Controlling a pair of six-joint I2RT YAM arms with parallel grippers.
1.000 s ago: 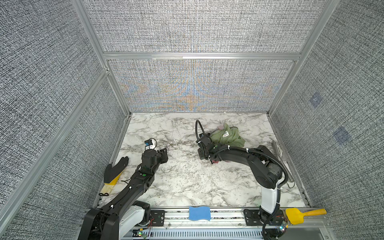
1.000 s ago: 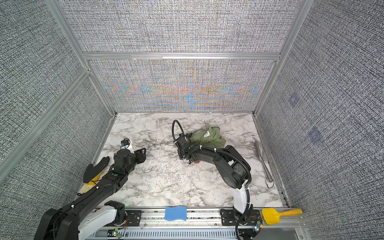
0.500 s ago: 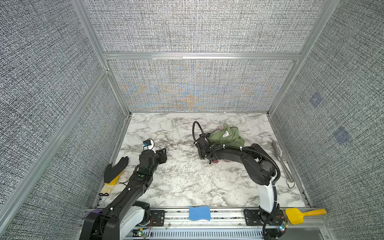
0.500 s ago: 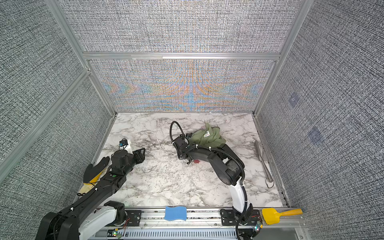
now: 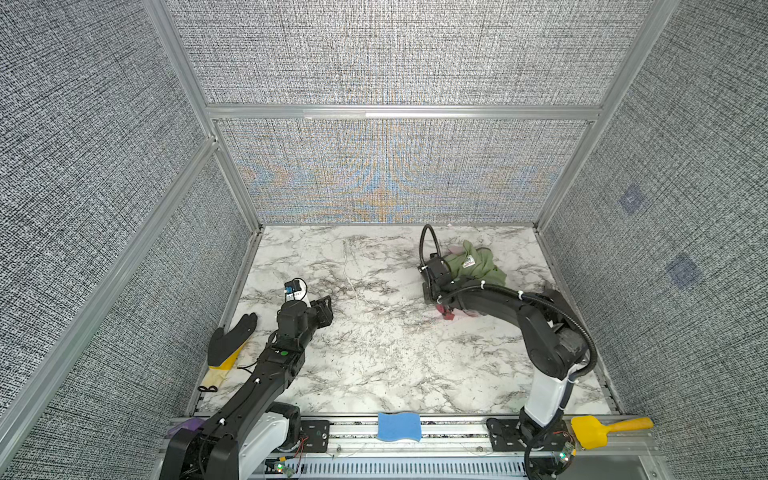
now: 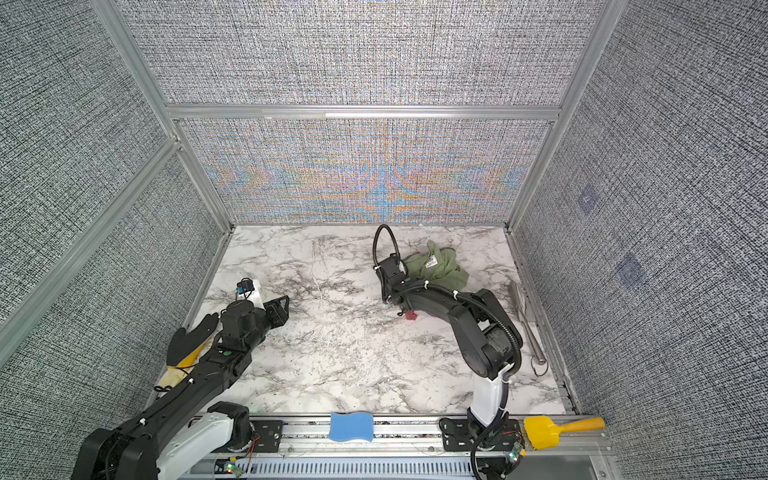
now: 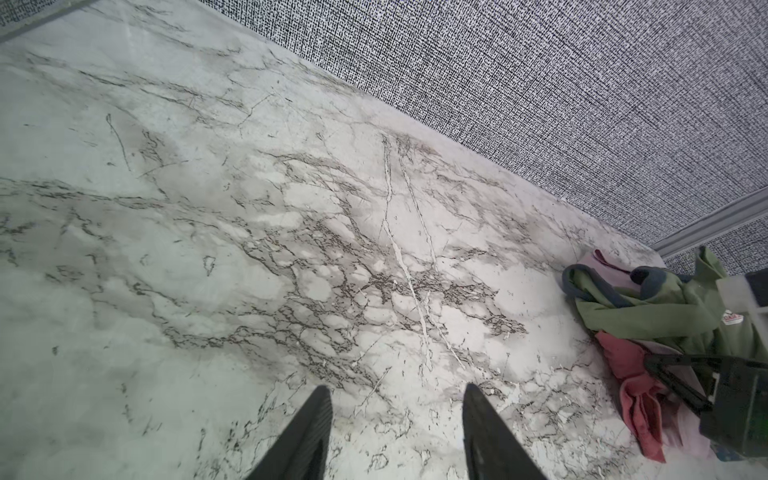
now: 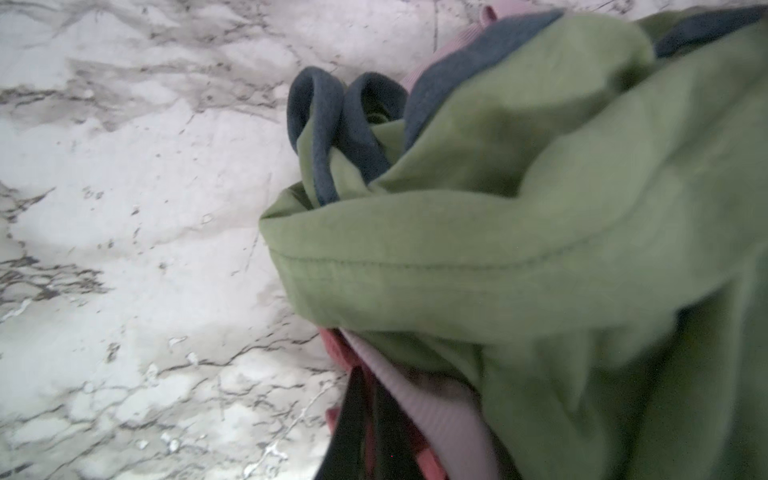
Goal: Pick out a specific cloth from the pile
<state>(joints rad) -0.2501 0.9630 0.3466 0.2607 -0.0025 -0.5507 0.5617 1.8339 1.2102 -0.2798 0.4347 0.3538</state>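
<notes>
The pile (image 5: 473,266) lies at the back right of the marble table, topped by an olive-green garment (image 6: 436,266) with a white label. The rose-red cloth (image 5: 448,314) sticks out at the pile's near-left edge, under the green garment (image 8: 540,249) and a pale pink piece (image 8: 436,407). My right gripper (image 8: 372,415) is shut on the red cloth (image 8: 332,345), its dark fingers (image 8: 353,415) pinching a fold; in a top view it (image 6: 405,309) sits low at the pile's edge. My left gripper (image 7: 395,388) hovers open and empty over bare marble, far left of the pile (image 5: 326,309).
A black and yellow glove (image 5: 230,345) lies by the left wall. A blue sponge (image 5: 399,426) and a yellow scoop (image 5: 598,430) rest on the front rail. Metal tongs (image 6: 525,324) lie along the right wall. A dark grey piece (image 8: 328,124) loops out of the pile.
My right gripper has closed onto the red cloth at the pile's edge and moved well to the back right. The left arm has barely moved.
</notes>
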